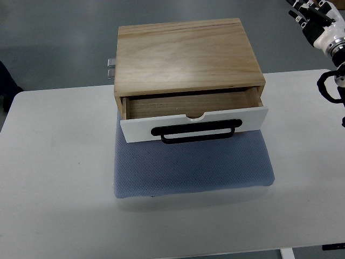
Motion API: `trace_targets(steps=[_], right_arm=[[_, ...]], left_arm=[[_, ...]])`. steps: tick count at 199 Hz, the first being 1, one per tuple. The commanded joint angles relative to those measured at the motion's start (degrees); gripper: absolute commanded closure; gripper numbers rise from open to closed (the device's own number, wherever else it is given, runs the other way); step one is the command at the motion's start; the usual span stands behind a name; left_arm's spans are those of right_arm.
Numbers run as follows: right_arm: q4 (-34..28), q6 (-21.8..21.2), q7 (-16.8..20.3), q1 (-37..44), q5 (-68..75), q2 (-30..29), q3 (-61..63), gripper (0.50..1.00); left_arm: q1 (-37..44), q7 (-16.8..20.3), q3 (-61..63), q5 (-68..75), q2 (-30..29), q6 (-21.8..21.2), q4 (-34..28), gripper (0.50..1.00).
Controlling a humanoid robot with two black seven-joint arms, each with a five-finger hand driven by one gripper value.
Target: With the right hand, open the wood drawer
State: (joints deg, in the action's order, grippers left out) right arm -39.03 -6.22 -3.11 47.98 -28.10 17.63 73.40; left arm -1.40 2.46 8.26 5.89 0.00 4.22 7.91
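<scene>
A wooden drawer box (186, 54) stands on a blue-grey mat (194, 167) on the white table (54, 162). Its drawer is pulled out a short way, showing a strip of bare wooden floor (188, 103) inside. The drawer has a white front (197, 123) with a black bar handle (197, 131). My right hand (318, 21) is raised at the top right corner, well away from the box and handle. Its fingers are spread and hold nothing. The left arm does not show.
A small metal bracket (111, 67) sticks out at the box's back left. A dark object (8, 83) shows at the left edge. Grey floor lies beyond the table's far edge.
</scene>
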Motion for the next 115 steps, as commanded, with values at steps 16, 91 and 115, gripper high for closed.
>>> trace_targets(steps=[16,91,115], right_arm=[[0.0,-1.1,-0.2,-2.8,-0.2,-1.2,-0.4,0.566],[0.0,-1.1,-0.7,-5.2,-0.2,-2.9,-0.6,0.566],[0.0,-1.1,-0.8,-6.1,-0.2,-3.2,-0.6,0.566]], left_arm=[[0.0,0.0,0.0,0.0,0.0,0.0,0.0,0.5],[0.0,0.0,0.0,0.0,0.0,0.0,0.0,0.5],[0.0,0.0,0.0,0.0,0.0,0.0,0.0,0.5]])
